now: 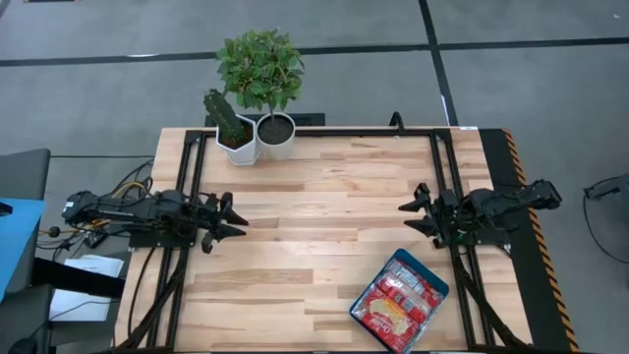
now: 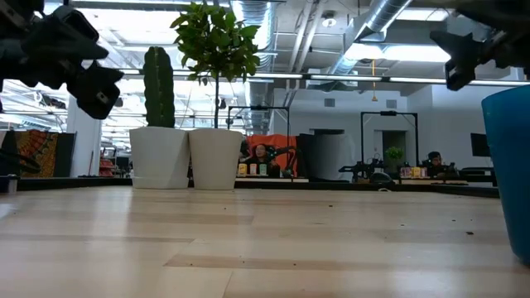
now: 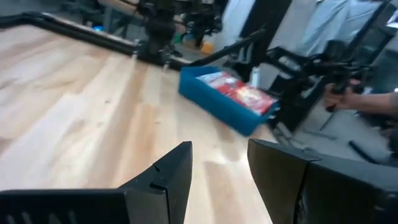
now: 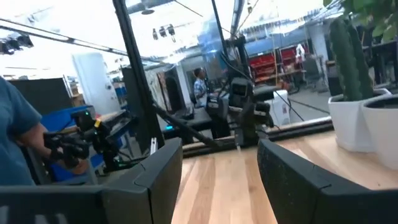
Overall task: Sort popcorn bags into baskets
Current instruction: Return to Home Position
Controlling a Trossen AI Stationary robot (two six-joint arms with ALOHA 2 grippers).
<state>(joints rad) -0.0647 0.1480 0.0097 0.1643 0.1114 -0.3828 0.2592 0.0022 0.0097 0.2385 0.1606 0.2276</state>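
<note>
**High view.** The left gripper (image 1: 236,218) hangs over the left side of the wooden table (image 1: 314,197). It points toward the centre, its jaws partly spread and holding nothing. The right gripper (image 1: 405,216) faces it from the right side, jaws likewise partly spread and empty. The teal-blue tray (image 1: 432,275) lies at an angle in the right corner opposite the plants. The popcorn bags (image 1: 393,303) lie inside it; their number cannot be told. A cactus (image 1: 226,116) and a leafy plant (image 1: 260,64) stand side by side in white pots at the far edge.

**Low view.** Both grippers hang clear above the tabletop. The jaw opening cannot be read here. The tray wall shows at the right edge.

**Left wrist view.** The fingers (image 3: 168,180) stand apart with bare wood between them. The tray holds red bags.

**Right wrist view.** The fingers (image 4: 158,174) stand apart, with nothing between them.
</note>
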